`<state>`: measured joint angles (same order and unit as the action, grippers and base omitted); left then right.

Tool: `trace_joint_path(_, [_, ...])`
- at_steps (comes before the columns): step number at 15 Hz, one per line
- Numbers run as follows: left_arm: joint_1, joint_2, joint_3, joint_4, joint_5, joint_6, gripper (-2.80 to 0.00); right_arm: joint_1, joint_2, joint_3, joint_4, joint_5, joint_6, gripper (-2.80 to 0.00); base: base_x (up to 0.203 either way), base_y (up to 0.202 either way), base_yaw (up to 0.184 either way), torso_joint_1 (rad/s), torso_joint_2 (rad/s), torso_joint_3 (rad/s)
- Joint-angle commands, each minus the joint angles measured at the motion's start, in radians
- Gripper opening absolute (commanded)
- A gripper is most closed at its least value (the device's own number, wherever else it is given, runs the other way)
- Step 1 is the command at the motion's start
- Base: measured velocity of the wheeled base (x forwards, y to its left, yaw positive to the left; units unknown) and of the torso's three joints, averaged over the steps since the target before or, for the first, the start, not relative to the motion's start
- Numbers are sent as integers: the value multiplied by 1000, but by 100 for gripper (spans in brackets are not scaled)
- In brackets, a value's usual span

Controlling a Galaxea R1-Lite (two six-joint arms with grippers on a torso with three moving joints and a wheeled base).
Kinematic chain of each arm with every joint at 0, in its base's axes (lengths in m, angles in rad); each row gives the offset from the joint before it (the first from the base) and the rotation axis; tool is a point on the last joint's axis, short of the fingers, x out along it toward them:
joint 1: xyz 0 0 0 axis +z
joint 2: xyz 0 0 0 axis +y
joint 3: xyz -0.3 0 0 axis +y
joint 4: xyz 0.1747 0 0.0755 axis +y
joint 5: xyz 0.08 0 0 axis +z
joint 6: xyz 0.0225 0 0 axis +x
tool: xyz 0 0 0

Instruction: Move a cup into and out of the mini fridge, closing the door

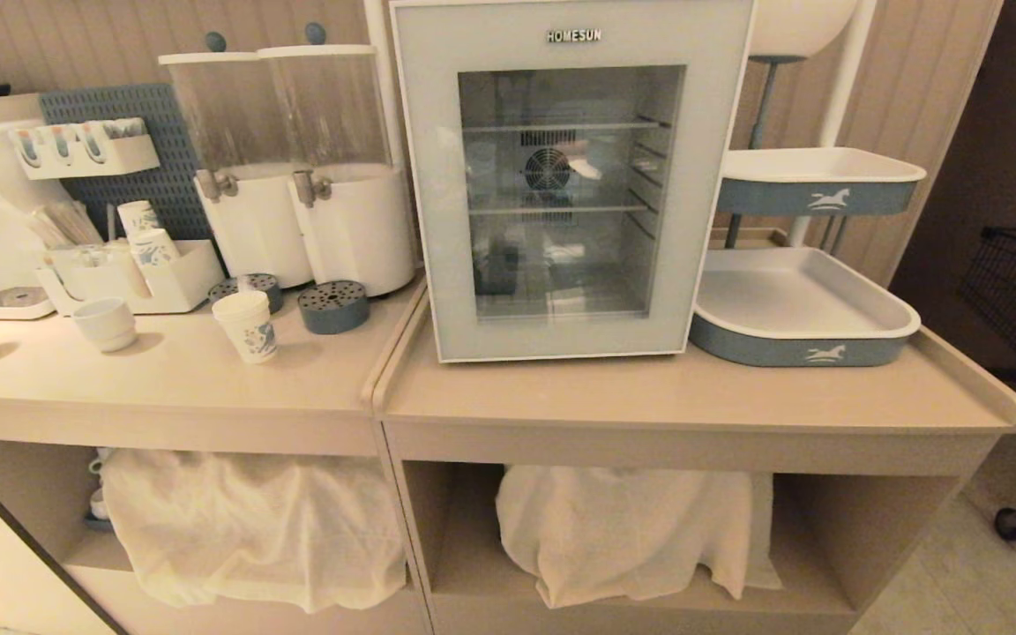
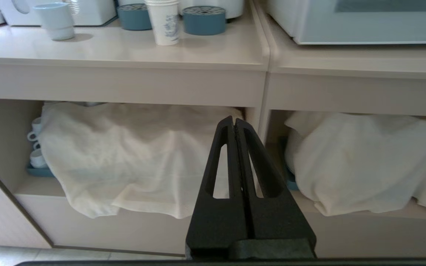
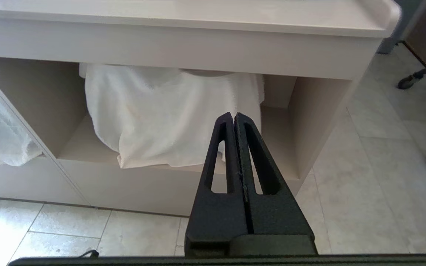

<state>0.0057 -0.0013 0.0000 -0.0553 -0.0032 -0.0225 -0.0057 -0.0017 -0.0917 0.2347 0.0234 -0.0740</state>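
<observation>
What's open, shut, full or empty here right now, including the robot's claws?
Door: shut.
Fridge: shelves look bare through the glass.
Cup: upright on the counter, outside the fridge.
Ceramic cup: upright on the counter.
Lower tray: empty.
Dispensers: clear tanks look empty.
Left gripper: shut, holding nothing, low before the shelf.
Right gripper: shut, holding nothing, low before the shelf.

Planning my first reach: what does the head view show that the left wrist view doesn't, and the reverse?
Head only: the fridge's closed glass door with shelves and fan behind it, two trays to its right.
Left wrist only: the shut left tool, low before the cloth-covered shelves.
Both: the cup on the counter left of the fridge, beside a ceramic cup.
</observation>
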Motion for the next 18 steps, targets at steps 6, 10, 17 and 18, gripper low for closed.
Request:
trace_joint_path(6, [0, 1, 18, -1, 0, 0, -280, 0, 2, 0, 3, 1, 0, -280, 0, 193, -1, 4, 3, 1])
trace_joint_path(10, [0, 1, 18, -1, 0, 0, -280, 0, 2, 0, 3, 0, 0, -280, 0, 196, 1, 3, 2, 5])
trace_joint_path(17, [0, 1, 18, -1, 0, -1, -280, 0, 0, 1, 2, 0, 10, -280, 0, 194, -1, 2, 2, 3])
trace_joint_path(18, [0, 1, 18, -1, 0, -1, -280, 0, 1, 1, 2, 0, 10, -280, 0, 192, 1, -2, -1, 4])
